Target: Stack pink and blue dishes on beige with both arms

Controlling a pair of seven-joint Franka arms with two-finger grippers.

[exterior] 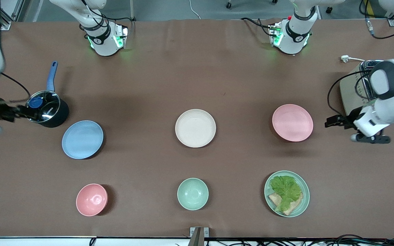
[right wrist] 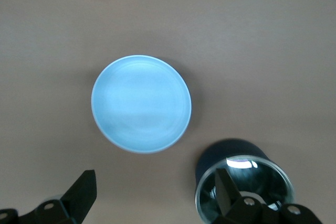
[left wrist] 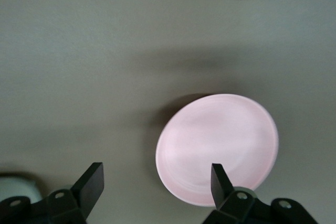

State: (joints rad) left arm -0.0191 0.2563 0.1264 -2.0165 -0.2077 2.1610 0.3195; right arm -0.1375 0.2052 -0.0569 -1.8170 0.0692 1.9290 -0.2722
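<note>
The beige plate (exterior: 195,128) lies bare at the middle of the table. The pink plate (exterior: 292,122) (left wrist: 218,148) sits toward the left arm's end, and the blue plate (exterior: 82,139) (right wrist: 140,103) toward the right arm's end. My left gripper (exterior: 334,121) (left wrist: 156,174) hangs open and holds nothing, over the table between the pink plate and the toaster, one fingertip (left wrist: 219,179) over that plate's rim. Over the table by the pot hovers my right gripper (exterior: 14,112) (right wrist: 156,179), open and holding nothing, one fingertip (right wrist: 227,187) over the pot's lid.
A dark pot (exterior: 48,111) (right wrist: 244,182) with glass lid and blue handle stands beside the blue plate. Nearer the camera are a pink bowl (exterior: 91,199), a mint bowl (exterior: 192,193) and a mint green plate (exterior: 302,201) with lettuce and bread. A toaster (exterior: 354,90) stands at the left arm's end.
</note>
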